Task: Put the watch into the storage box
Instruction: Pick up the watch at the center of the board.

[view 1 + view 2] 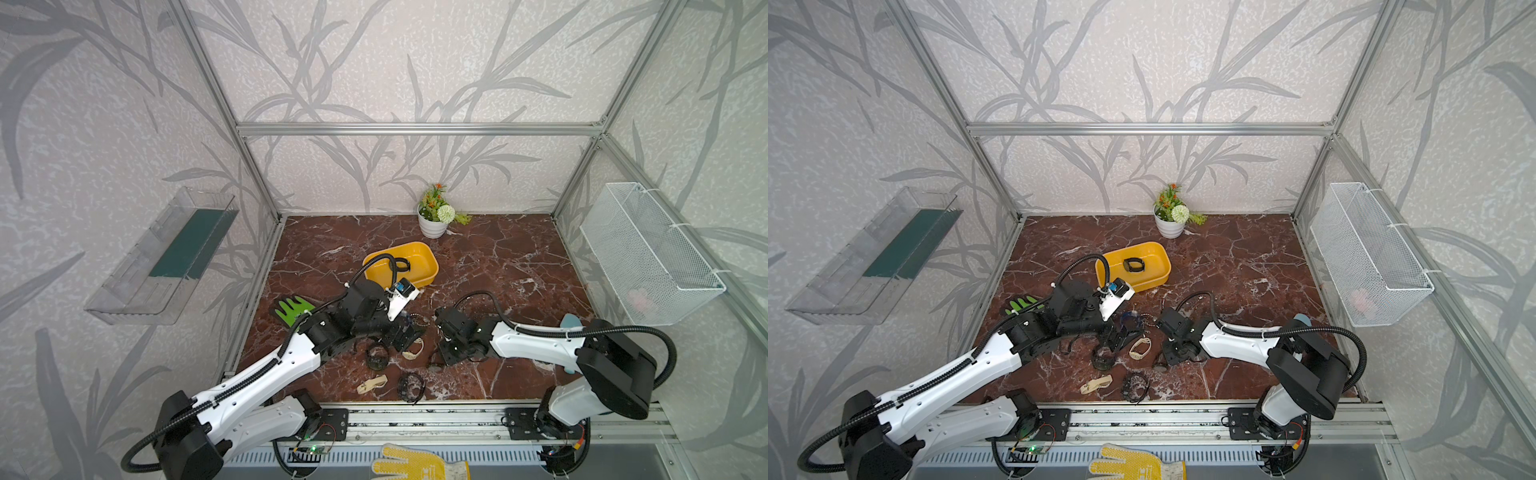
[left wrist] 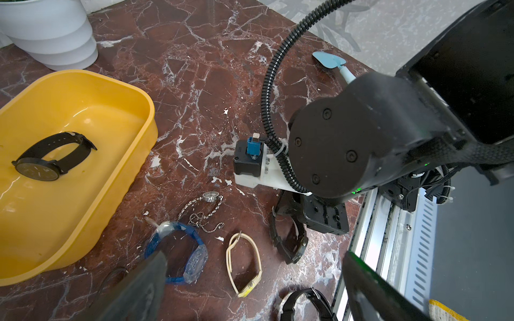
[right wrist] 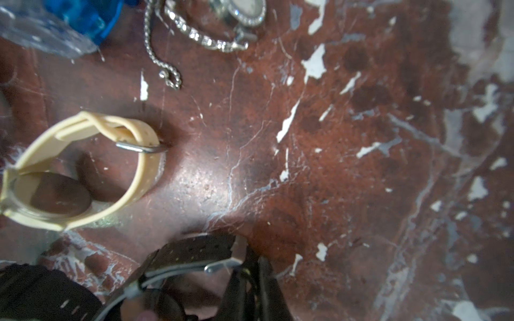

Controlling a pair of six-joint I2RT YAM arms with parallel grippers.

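The yellow storage box (image 1: 424, 257) (image 1: 1158, 254) (image 2: 148, 119) sits mid-table with a black watch (image 1: 1133, 264) (image 2: 52, 158) lying inside. Several more watches lie near the front: blue (image 2: 178, 250), silver chain (image 2: 207, 204), cream (image 2: 244, 264) (image 3: 83, 166) and black (image 2: 306, 305). My right gripper (image 3: 250, 258) (image 1: 437, 365) is down at the tabletop, shut on the strap of a dark watch (image 3: 189, 253) (image 2: 289, 239). Above the blue and cream watches hovers my left gripper (image 2: 250, 291) (image 1: 405, 336), open and holding nothing.
A white flower pot (image 1: 433, 224) stands at the back. A green glove (image 1: 291, 309) lies at the left, and a pale blue tool (image 2: 329, 59) behind the right arm. A wire basket (image 1: 648, 253) and a clear tray (image 1: 162, 257) hang on the side walls.
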